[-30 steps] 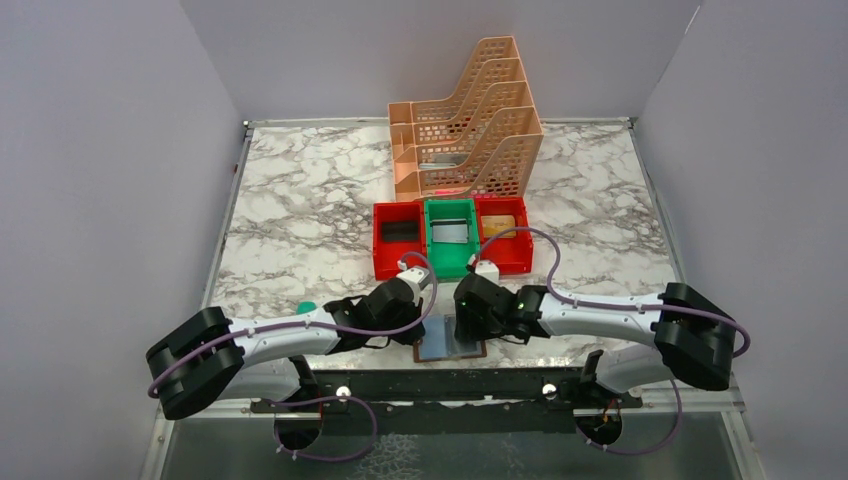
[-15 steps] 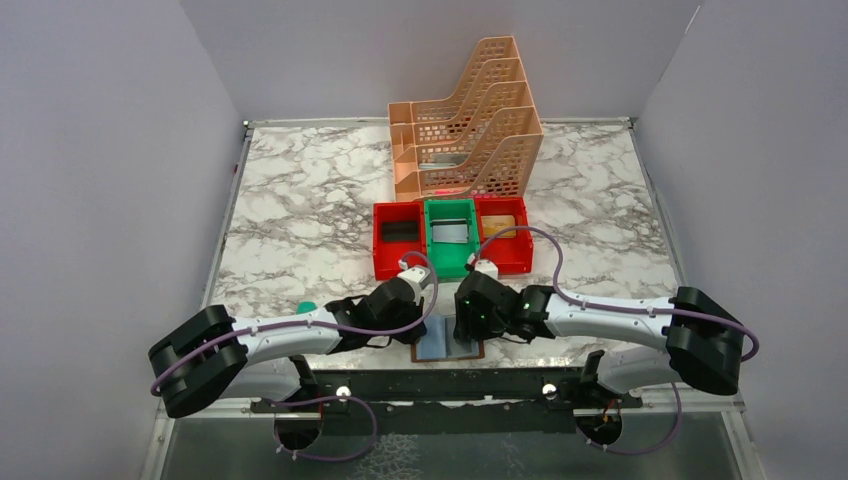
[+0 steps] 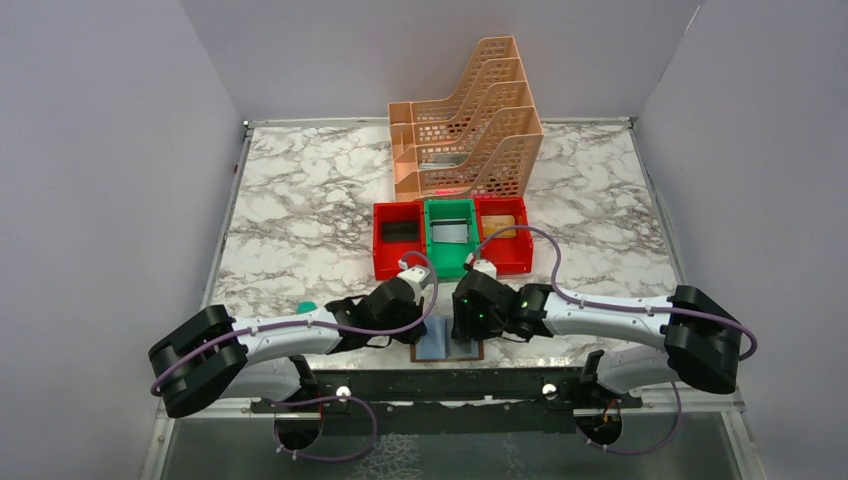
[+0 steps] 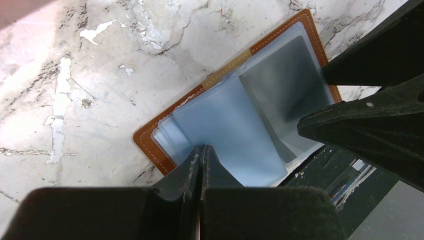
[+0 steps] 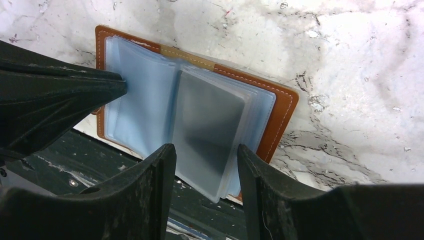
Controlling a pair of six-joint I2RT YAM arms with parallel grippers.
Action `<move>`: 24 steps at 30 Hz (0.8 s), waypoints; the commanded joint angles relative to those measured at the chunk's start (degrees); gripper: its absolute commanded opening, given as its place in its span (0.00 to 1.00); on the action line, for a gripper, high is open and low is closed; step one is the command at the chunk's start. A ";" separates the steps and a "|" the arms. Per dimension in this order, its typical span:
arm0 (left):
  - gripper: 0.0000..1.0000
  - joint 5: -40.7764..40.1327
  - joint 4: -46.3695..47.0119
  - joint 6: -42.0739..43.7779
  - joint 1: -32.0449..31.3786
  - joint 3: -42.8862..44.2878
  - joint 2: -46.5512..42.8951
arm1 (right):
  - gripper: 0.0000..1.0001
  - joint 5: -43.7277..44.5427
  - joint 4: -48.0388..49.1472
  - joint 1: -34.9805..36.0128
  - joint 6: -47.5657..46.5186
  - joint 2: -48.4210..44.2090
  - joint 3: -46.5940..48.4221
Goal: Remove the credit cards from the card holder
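Note:
The brown leather card holder (image 3: 449, 349) lies open at the table's near edge, its grey-blue sleeves facing up; it also shows in the left wrist view (image 4: 147, 142) and the right wrist view (image 5: 282, 110). A grey credit card (image 5: 210, 120) sits in a sleeve on the right half, also visible in the left wrist view (image 4: 285, 75). My left gripper (image 4: 201, 148) is shut, its tips pressed on the left sleeve; it also shows from above (image 3: 425, 330). My right gripper (image 5: 206, 152) is open, its fingers either side of the carded sleeve's near edge; it also shows from above (image 3: 462, 328).
Two red bins (image 3: 385, 262) (image 3: 520, 262) flank a green bin (image 3: 449, 262) just behind the grippers. An orange file rack (image 3: 470, 120) stands further back. A teal object (image 3: 306, 307) lies by the left arm. A black rail (image 3: 450, 385) runs along the near edge.
My right gripper has shifted slightly left, closer over the card holder. The left gripper and the holder have stayed in place.

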 commanded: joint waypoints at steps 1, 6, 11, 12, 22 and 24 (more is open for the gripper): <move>0.00 0.66 -0.03 -0.28 -0.34 1.23 -0.03 | 0.55 0.92 -0.52 0.42 1.24 0.56 2.04; 0.00 0.38 0.24 -0.95 -0.34 0.37 -0.82 | 0.55 5.71 -5.84 0.46 3.24 1.60 3.48; 0.00 0.28 0.22 -1.15 -0.34 0.30 -1.01 | 0.55 1.94 -1.32 0.46 2.52 0.62 1.55; 0.00 0.31 0.19 -1.15 -0.34 0.27 -0.97 | 0.55 1.32 -0.24 0.45 2.59 0.46 1.00; 0.00 0.80 0.33 -1.22 -0.34 0.53 -0.61 | 0.56 4.06 -2.86 0.46 5.28 2.49 0.71; 0.00 0.83 0.31 -1.22 -0.34 0.53 -0.47 | 0.57 4.45 -3.28 0.43 5.47 2.89 0.68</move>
